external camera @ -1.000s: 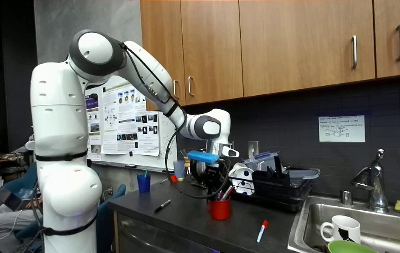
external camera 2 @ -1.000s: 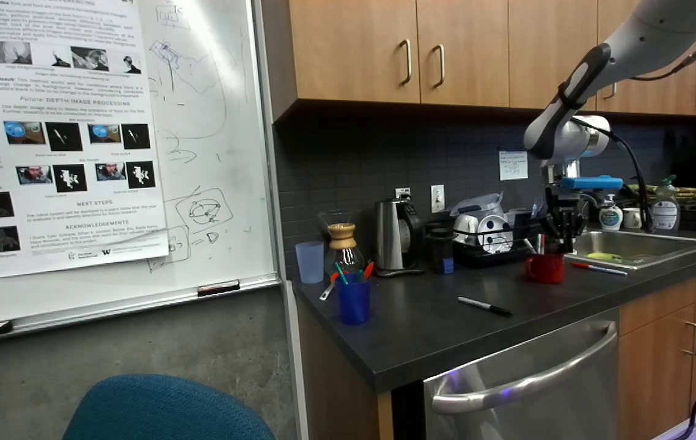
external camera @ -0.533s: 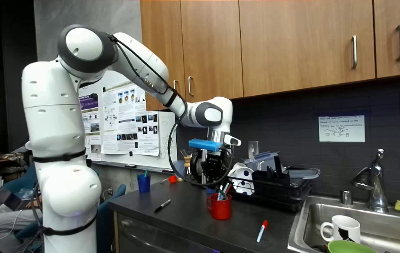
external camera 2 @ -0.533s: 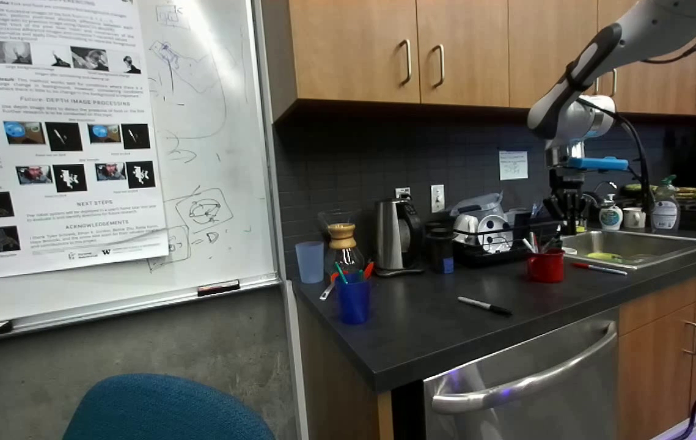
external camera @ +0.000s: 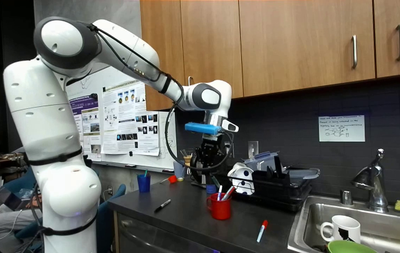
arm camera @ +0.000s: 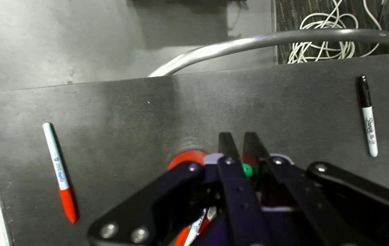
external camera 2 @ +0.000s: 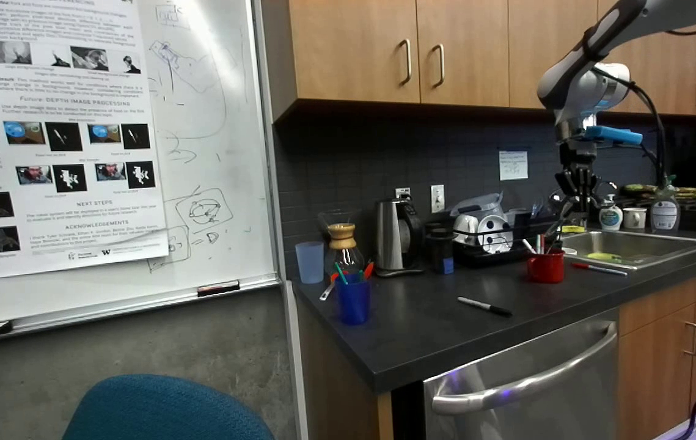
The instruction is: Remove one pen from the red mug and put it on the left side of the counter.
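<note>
The red mug (external camera: 220, 209) stands upright on the dark counter (external camera: 185, 218); it also shows in an exterior view (external camera 2: 546, 269) and partly in the wrist view (arm camera: 188, 157). Capped markers (external camera: 228, 192) lean in it. My gripper (arm camera: 238, 136) is above the mug, its fingers (arm camera: 227, 145) close together around the pen. The pen's green end (arm camera: 247, 171) shows between them. In an exterior view the dark pen (external camera: 216, 181) hangs tilted below the gripper, its lower end just above the rim, close to the markers. Much of the pen is hidden by the gripper.
A red-capped marker (external camera: 262, 231) and a black-capped marker (external camera: 162, 206) lie on the counter either side of the mug. A blue cup (external camera 2: 354, 302) with pens stands near the counter's end. A kettle (external camera 2: 391, 235), dish rack (external camera: 277, 191) and sink (external camera: 301, 225) are also there.
My gripper has risen from the mug. The dark pen has come up with it, out from among the markers. The mug and loose markers stay in place.
</note>
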